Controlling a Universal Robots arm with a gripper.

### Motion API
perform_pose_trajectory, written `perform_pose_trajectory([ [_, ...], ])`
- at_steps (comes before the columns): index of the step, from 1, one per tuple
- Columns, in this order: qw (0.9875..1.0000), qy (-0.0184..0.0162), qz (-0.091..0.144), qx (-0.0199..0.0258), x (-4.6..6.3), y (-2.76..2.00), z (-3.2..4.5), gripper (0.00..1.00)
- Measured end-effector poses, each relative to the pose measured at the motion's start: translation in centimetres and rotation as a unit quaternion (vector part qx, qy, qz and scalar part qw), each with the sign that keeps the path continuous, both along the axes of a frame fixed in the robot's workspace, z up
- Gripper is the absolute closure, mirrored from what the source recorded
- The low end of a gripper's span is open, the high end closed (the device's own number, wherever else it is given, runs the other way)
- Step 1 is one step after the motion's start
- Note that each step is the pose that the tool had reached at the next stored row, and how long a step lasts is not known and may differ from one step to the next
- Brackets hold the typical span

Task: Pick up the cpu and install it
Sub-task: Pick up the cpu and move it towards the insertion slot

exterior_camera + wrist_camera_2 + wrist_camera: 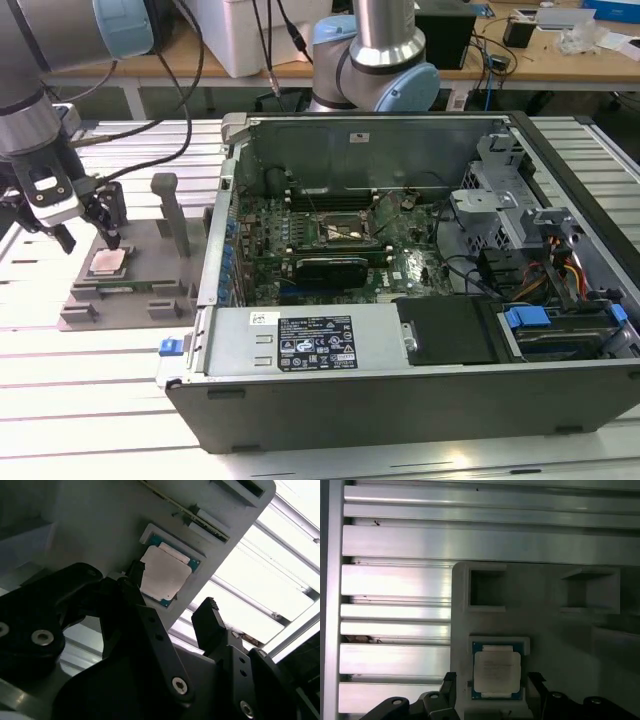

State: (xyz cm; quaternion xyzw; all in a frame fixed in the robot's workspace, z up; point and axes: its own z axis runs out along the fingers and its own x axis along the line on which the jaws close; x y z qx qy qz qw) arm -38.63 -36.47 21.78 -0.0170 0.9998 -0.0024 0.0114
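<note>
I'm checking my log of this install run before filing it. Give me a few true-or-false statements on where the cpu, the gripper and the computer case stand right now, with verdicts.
1. The cpu lies in a recess of the grey fixture, outside the computer case. True.
2. The gripper is shut on the cpu. False: its fingers stand apart, one on each side of the chip, as both wrist views show.
3. The computer case lies open, with its motherboard exposed. True.
4. The cpu is seated in the motherboard socket. False: it sits in the fixture, on the exterior view's left of the case.
</note>
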Motion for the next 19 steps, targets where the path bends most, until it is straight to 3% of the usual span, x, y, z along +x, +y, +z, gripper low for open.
perform_pose_trajectory([
  [8,0.9999,0.0011,0.012,0.0000,0.4,0.00,-1.79,0.34],
  [19,0.9998,0.0013,0.017,-0.0001,0.8,0.09,-2.82,0.34],
])
